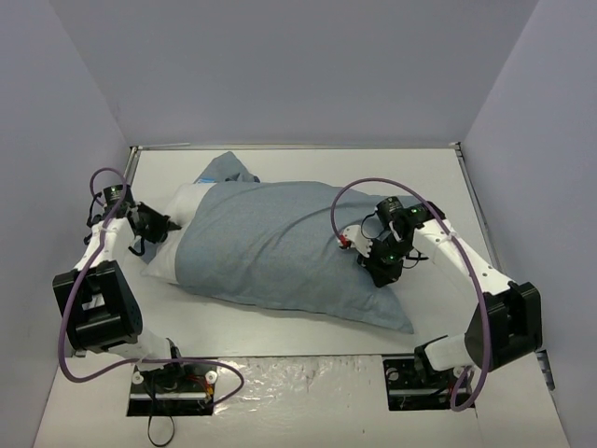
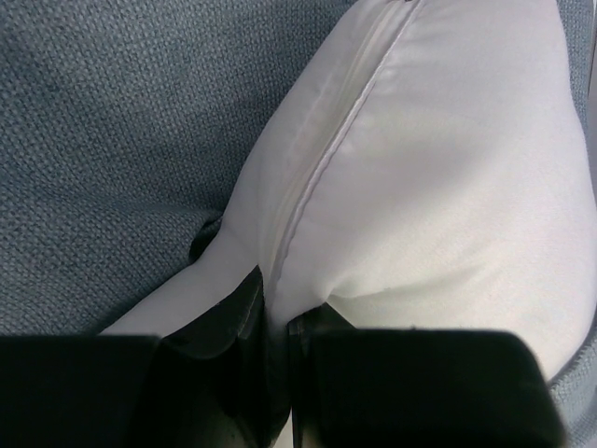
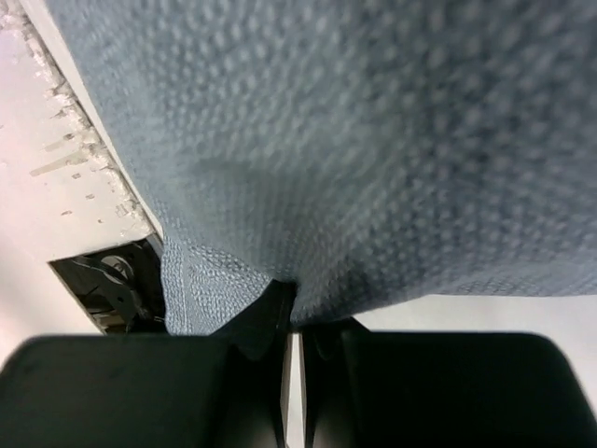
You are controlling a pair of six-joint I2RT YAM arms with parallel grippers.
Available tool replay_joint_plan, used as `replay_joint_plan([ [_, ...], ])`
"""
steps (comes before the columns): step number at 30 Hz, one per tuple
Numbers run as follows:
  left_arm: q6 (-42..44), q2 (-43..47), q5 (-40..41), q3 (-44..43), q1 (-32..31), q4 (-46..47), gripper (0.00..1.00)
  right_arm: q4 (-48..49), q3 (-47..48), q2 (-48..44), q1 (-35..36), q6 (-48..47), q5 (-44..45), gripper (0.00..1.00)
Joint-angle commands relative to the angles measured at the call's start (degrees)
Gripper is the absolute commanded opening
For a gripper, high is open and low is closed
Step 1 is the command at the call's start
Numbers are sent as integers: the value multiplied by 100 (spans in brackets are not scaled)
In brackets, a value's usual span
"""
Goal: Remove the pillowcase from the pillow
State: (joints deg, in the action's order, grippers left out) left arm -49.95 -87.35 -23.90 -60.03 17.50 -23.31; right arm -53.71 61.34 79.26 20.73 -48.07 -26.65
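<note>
Starting at the left gripper [image 2: 277, 313] — state? (A)

Clamped, jaws almost together. A corner of the white pillow [image 2: 438, 187] is pinched between them, right along its stitched edge. (B)

Right gripper [image 3: 291, 317]? (A)

Closed too. A fold of the pillowcase [image 3: 373, 140] is caught between the jaws, the plain grey-blue weave. Whether any pillow is in the pinch under the cloth, cannot tell. (B)

Where does it grab? (A)

On top of the case, near its right end, toward the table's right edge. (B)

Pillow location? (A)

Lying slantwise across the middle of the table [image 1: 308, 163]. The bare white end pokes out toward the left edge, and that is where the left gripper has it. The rest is inside the pillowcase. (B)

Case itself? (A)

Pale grey-blue face up, mostly smooth. Its far end reaches toward the near right corner — a loose flap is bunched up by the white end, toward the far left corner. (B)
</note>
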Motion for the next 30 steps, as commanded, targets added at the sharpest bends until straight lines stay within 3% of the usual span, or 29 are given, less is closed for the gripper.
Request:
replay_joint_plan([
  [1, -93, 183, 131, 140, 61, 116, 2, 1, 508, 133, -8, 17, 326, 0],
  [11, -32, 605, -150, 562, 61, 274, 2, 432, 2969, 1213, -1624, -79, 214, 0],
  [19, -15, 720, -255, 888, 61, 424, 2, 598, 1865, 1267, -1783, -255, -33, 0],
  [24, 21, 684, -334, 932, 61, 459, 2, 616, 1741, 1197, -2283, -281, -208, 24],
  [25, 29, 684, -326, 932, 61, 459, 2, 616, 1793, 1188, -2354, -290, -252, 32],
  [26, 38, 693, -352, 923, 61, 450, 2, 616, 1820, 1197, -2424, -308, -279, 51],
  [28, 65, 711, -370, 888, 61, 424, 2, 590, 1864, 1171, -2565, -404, -427, 71],
  [30, 74, 728, -387, 870, 61, 406, 2, 590, 1820, 1127, -2565, -553, -550, 81],
])
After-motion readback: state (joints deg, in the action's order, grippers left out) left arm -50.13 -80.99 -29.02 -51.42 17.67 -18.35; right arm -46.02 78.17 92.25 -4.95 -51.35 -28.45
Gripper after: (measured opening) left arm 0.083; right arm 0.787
